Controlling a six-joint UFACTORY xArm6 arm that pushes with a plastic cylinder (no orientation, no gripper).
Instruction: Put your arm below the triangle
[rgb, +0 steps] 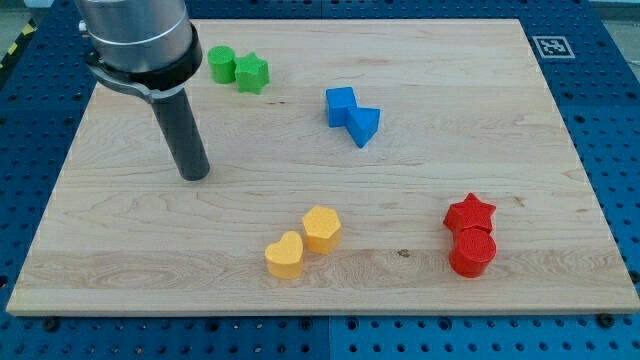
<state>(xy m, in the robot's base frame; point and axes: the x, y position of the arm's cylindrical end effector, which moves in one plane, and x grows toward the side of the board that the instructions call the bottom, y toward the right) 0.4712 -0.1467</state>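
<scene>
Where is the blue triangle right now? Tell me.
The blue triangle lies above the board's centre, slightly toward the view's right, touching the blue cube at its upper left. My tip is far to its left.

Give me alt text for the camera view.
My tip rests on the wooden board at the view's left, well left of the blue triangle touching a blue cube. Green blocks sit top left, yellow blocks bottom centre, red blocks bottom right.
</scene>
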